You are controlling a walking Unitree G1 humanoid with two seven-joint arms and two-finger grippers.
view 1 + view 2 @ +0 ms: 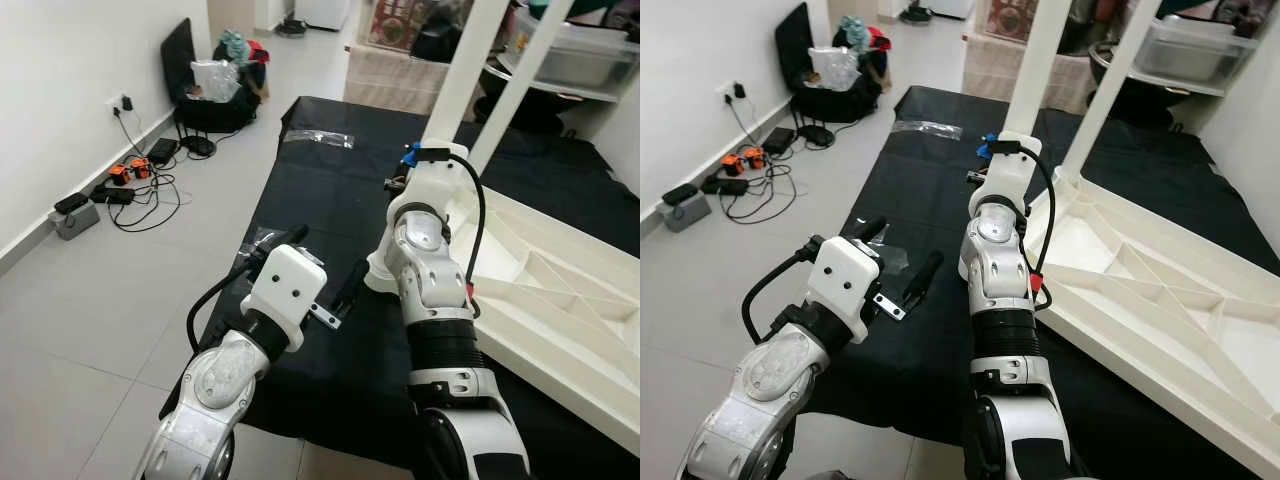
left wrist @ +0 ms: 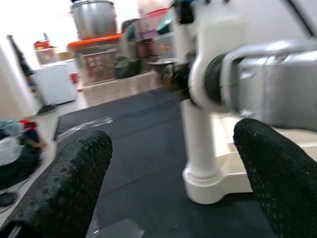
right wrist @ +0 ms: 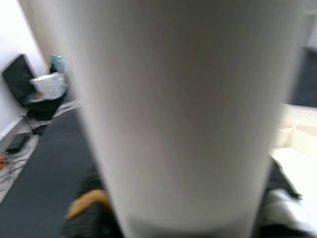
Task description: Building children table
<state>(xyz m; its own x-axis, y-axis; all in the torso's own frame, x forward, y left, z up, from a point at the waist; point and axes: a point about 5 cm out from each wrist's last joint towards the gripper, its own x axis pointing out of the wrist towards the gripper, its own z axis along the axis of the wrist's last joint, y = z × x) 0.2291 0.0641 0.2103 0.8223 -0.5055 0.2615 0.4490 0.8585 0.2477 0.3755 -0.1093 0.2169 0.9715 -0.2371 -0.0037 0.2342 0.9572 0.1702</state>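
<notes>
A clear plastic bin sits on a shelf at the upper right of the frame; its contents cannot be made out. A white children's table lies upside down on a black mat at centre right, its legs pointing up. The right tool is at the nearest table leg, which looms close in its wrist view; its grip cannot be told. The left tool hovers over the mat at lower centre, fingers spread wide, holding nothing

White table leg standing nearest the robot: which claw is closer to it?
Right. The right claw is up against the white table leg; the left claw hovers over the black mat, off to the leg's left.
</notes>
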